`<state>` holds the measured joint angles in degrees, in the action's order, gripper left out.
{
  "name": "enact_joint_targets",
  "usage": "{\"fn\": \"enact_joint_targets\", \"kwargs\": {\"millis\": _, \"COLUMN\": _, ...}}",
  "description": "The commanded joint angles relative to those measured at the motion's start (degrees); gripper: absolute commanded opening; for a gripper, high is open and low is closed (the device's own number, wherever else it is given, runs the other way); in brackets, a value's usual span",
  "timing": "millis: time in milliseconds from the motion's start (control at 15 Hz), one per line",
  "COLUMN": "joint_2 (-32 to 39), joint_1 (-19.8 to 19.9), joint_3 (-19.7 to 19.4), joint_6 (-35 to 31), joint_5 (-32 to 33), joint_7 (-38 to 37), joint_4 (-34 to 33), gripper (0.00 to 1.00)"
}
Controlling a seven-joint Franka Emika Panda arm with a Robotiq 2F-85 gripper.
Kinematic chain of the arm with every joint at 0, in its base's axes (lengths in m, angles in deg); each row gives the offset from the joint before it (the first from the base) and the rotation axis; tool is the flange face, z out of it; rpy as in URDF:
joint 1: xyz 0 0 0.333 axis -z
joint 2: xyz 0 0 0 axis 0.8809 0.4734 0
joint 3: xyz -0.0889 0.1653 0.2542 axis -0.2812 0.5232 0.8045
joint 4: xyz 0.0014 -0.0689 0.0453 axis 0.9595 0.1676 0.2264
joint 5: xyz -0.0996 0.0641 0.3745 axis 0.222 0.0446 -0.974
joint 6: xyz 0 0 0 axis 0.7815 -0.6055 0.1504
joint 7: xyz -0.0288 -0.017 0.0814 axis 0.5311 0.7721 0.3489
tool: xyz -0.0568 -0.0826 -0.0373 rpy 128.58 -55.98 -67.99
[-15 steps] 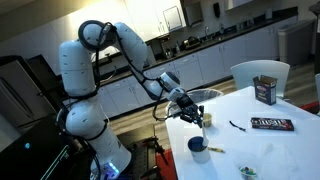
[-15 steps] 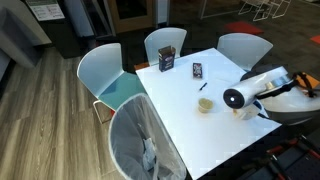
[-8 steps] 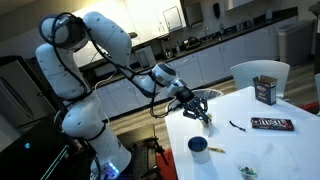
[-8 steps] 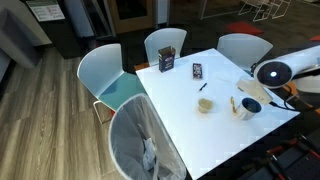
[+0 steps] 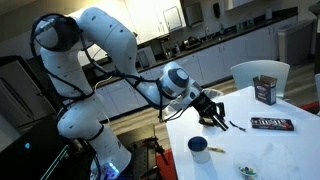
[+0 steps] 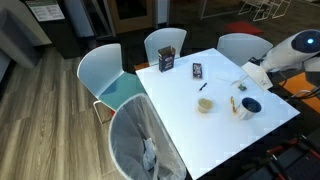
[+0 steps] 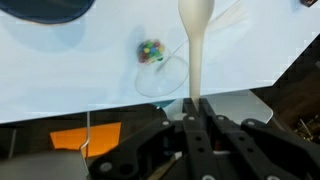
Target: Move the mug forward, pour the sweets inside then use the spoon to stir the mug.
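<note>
Near the counter's [image 6: 185,135] edge on my side stands the blue mug [image 6: 250,106], and my pincer [image 7: 196,104], closed on what looks like a pale spoon-shaped utensil [image 7: 196,45], should move it away from the mug and lay it gently on the table, clear of the rim.

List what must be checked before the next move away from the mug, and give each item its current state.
1. Grip: the end effector is shut on the handle of the pale spoon, with the bowl pointing away: ok.
2. Mug: the mug stands upright on the table with its mouth unobstructed: ok.
3. Sweets poured: coloured sweets show in the small cup, and the mug's contents are hidden: cannot tell.
4. Alignment: the end effector hangs off to one side of the mug, not above it: ok.
5. Clearance: a pale stick lies close beside the mug, touching or not: cannot tell.
</note>
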<state>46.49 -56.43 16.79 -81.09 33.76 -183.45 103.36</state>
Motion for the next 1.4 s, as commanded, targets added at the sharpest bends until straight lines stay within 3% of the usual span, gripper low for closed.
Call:
{"fn": "enact_joint_targets", "kwargs": {"millis": 0, "joint_2": 7.6, "joint_1": 2.3, "joint_3": 0.8, "joint_6": -9.4, "joint_5": -6.4, "joint_7": 9.8, "joint_4": -5.6, "gripper": 0.02}}
{"fn": "enact_joint_targets", "kwargs": {"millis": 267, "joint_2": 14.2, "joint_1": 2.3, "joint_3": 3.9, "joint_6": -7.0, "joint_5": -25.8, "joint_7": 30.9, "joint_4": -8.7, "gripper": 0.02}}
{"fn": "enact_joint_targets", "kwargs": {"millis": 333, "joint_2": 15.8, "joint_1": 5.0, "joint_3": 7.1, "joint_6": -5.7, "joint_5": -28.8, "joint_7": 34.3, "joint_4": -10.1, "gripper": 0.02}}
{"fn": "enact_joint_targets", "kwargs": {"millis": 667, "joint_2": 21.3, "joint_1": 9.8, "joint_3": 13.5, "joint_6": -1.2, "joint_5": -41.1, "joint_7": 47.8, "joint_4": -16.5, "gripper": 0.02}}
{"fn": "enact_joint_targets", "kwargs": {"millis": 733, "joint_2": 21.7, "joint_1": 4.9, "joint_3": 9.1, "joint_6": -1.9, "joint_5": -49.6, "joint_7": 55.0, "joint_4": -17.0, "gripper": 0.02}}
{"fn": "enact_joint_targets", "kwargs": {"millis": 800, "joint_2": 22.7, "joint_1": 5.0, "joint_3": 9.3, "joint_6": -1.0, "joint_5": -53.8, "joint_7": 59.0, "joint_4": -18.2, "gripper": 0.02}}
{"fn": "enact_joint_targets", "kwargs": {"millis": 867, "joint_2": 23.2, "joint_1": 4.1, "joint_3": 8.6, "joint_6": 0.0, "joint_5": -59.0, "joint_7": 64.3, "joint_4": -19.2, "gripper": 0.34}}
{"fn": "enact_joint_targets", "kwargs": {"millis": 933, "joint_2": 23.8, "joint_1": 2.9, "joint_3": 7.8, "joint_6": 1.2, "joint_5": -63.2, "joint_7": 68.3, "joint_4": -20.5, "gripper": 0.35}}
{"fn": "enact_joint_targets", "kwargs": {"millis": 1133, "joint_2": 24.3, "joint_1": -1.2, "joint_3": 4.3, "joint_6": 4.6, "joint_5": -71.1, "joint_7": 76.4, "joint_4": -23.0, "gripper": 0.55}}
{"fn": "enact_joint_targets", "kwargs": {"millis": 1333, "joint_2": 22.1, "joint_1": -8.2, "joint_3": -2.2, "joint_6": 7.5, "joint_5": -70.5, "joint_7": 78.2, "joint_4": -22.3, "gripper": 0.79}}
